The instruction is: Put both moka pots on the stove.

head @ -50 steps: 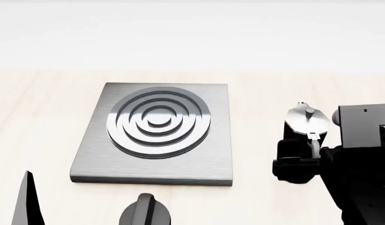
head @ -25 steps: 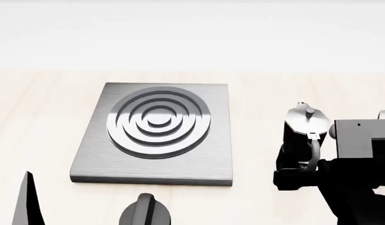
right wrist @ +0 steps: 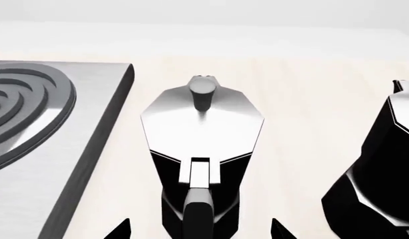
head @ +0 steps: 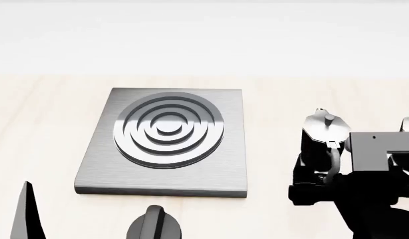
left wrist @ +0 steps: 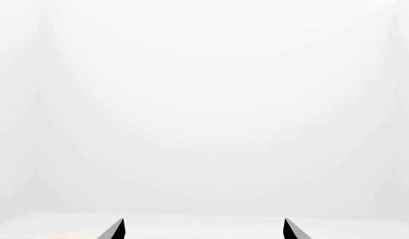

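Head view first: nearest the worktop's (head: 45,124) front edge there's a short black round knob (head: 155,225), and just behind it sits the stove (head: 166,141), flat and bare, roughly mid-worktop. Over by the right edge the right gripper (right wrist: 199,230) is down at the near moka pot (head: 322,144), and the arm's dark body covers most of the pot's lower half from up here.

Right wrist camera is way clearer. That gripper's fingertips (right wrist: 119,230) stand spread apart on either side of the pot's base, with the curved handle (right wrist: 198,211) running straight between them. Fingers look wide open with a gap to the pot on both sides, so it has hold of nothing. The pot stands upright on the worktop just beside the stove's right edge, not on it. The second moka pot (right wrist: 377,169) stands near the first, further toward the right edge, also off the stove.

The left gripper (left wrist: 203,230) shows only two black tips, set well apart with nothing between them, facing a blank white wall (left wrist: 204,99).
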